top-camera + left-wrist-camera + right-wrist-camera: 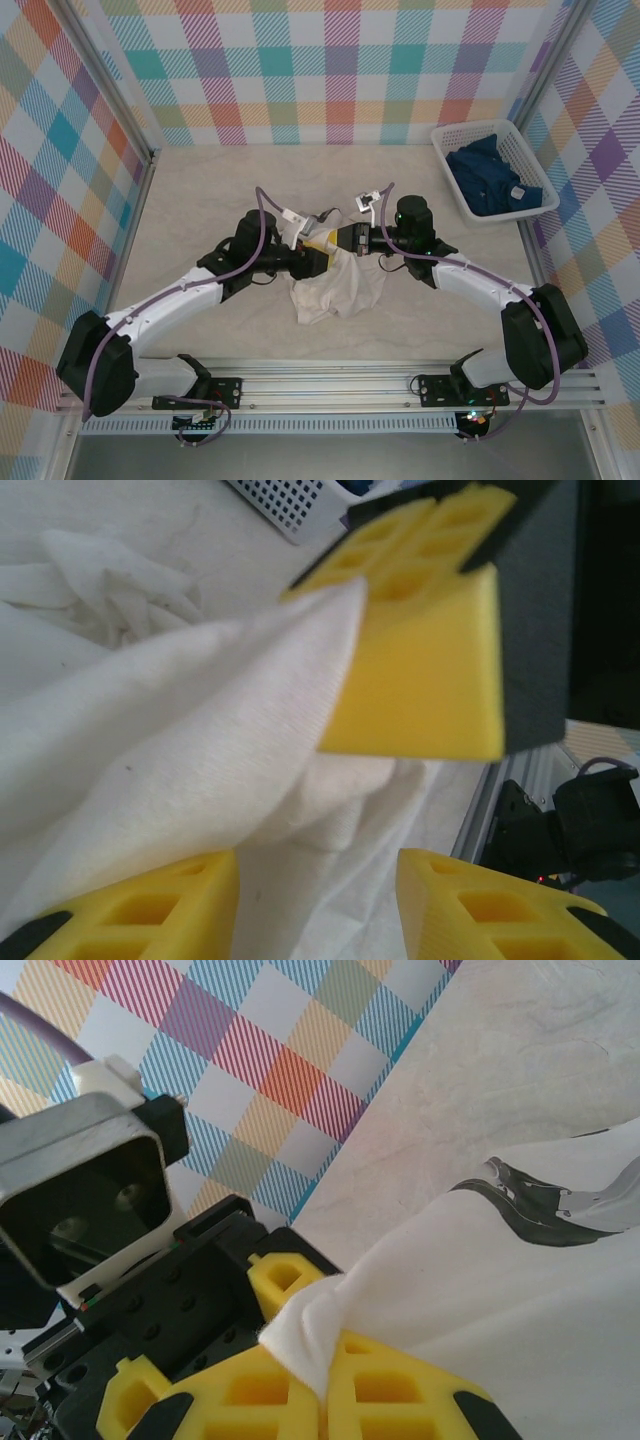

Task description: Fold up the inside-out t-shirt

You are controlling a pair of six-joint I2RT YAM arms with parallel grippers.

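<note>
Lying in a soft, crumpled heap at the middle of the table (pixel 200 190), the shirt (pixel 335 290) is plain white knit cotton, bunched and creased. Both arms reach in over its far side and meet there nose to nose.

The right gripper (pixel 322 1385) is clamped on a folded edge of the shirt. In the right wrist view its blocky yellow fingers (pixel 400 1395), moulded with hollow cells, press together with a wedge of cloth pinched up between them.

The left gripper (pixel 318 880) has its jaws apart. The left wrist view shows its yellow fingertips (pixel 150 910) on either side of a gap, with the cloth behind them and not pinched. Just beyond, the right gripper's fingers hold the raised fold, and the fabric drapes down from it with fine ribbing visible in the weave.

The right wrist view adds a dark grey curved mark (pixel 530 1200) on the shirt. It also shows the left gripper's black body close by, with a metal-framed camera (pixel 80 1190) facing it.

From above, a white plastic lattice basket (pixel 478 125) sits at the far right corner of the table, well apart from the shirt. A dark blue garment (pixel 490 180) lies rumpled inside it. The table is pale, marbled and matte, the walls (pixel 300 60) are pastel plaid, and purple cables (pixel 262 215) run along both arms.
</note>
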